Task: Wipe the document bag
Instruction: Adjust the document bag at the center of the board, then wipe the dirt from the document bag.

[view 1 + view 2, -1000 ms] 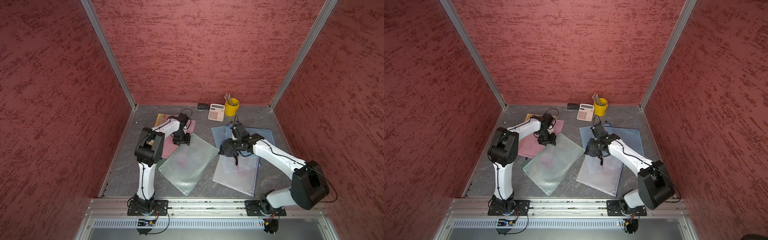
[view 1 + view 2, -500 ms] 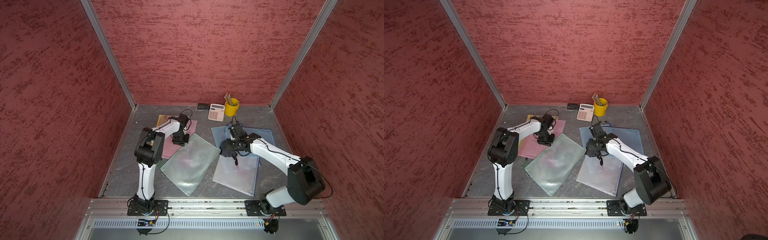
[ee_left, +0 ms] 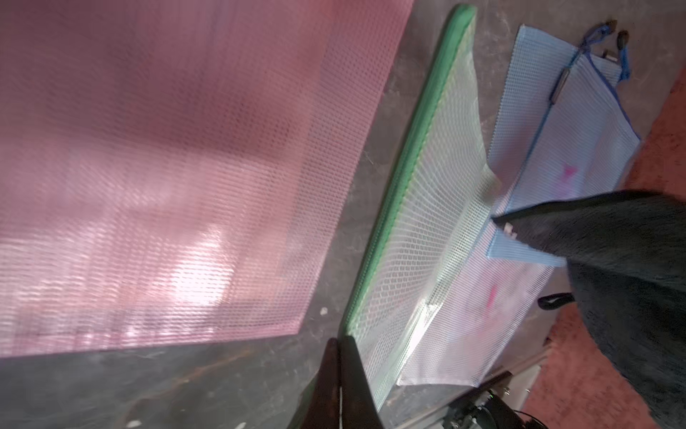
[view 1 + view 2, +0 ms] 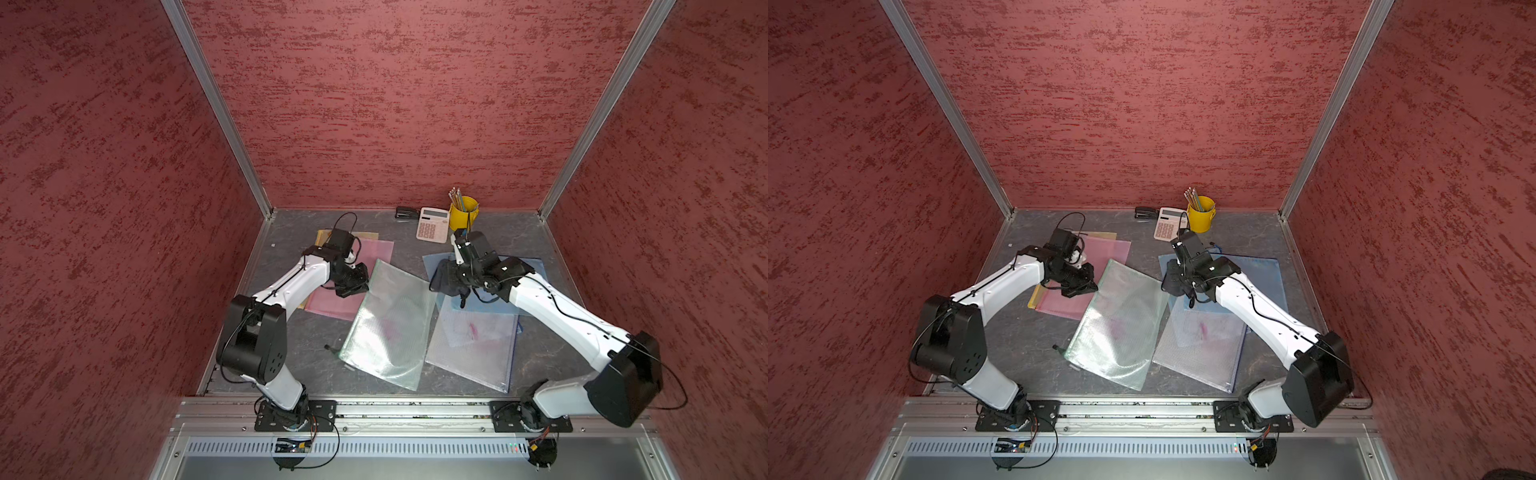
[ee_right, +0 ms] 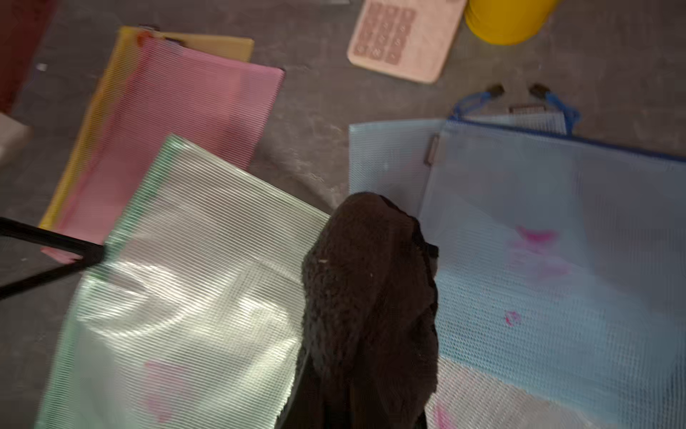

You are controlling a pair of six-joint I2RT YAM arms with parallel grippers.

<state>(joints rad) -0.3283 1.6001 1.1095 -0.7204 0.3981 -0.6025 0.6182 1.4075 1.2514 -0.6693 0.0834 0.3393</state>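
Wipe about to start: left gripper (image 4: 355, 289) closed at green-edged document bag (image 4: 376, 353) corner, hold unclear; right gripper (image 4: 456, 283) clamps dark cloth (image 5: 367, 289), next onto mid-frame pink smear (image 4: 390, 330).

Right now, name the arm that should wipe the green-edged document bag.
Right. That arm holds the dark cloth at the green-edged document bag's edge; left fingers are shut, clothless, at its corner.

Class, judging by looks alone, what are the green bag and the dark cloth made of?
Green bag: likely translucent plastic with embedded mesh grid, glossy; glare patches show. Dark cloth: apparently soft fuzzy textile, matte; nappy surface, limp folds.
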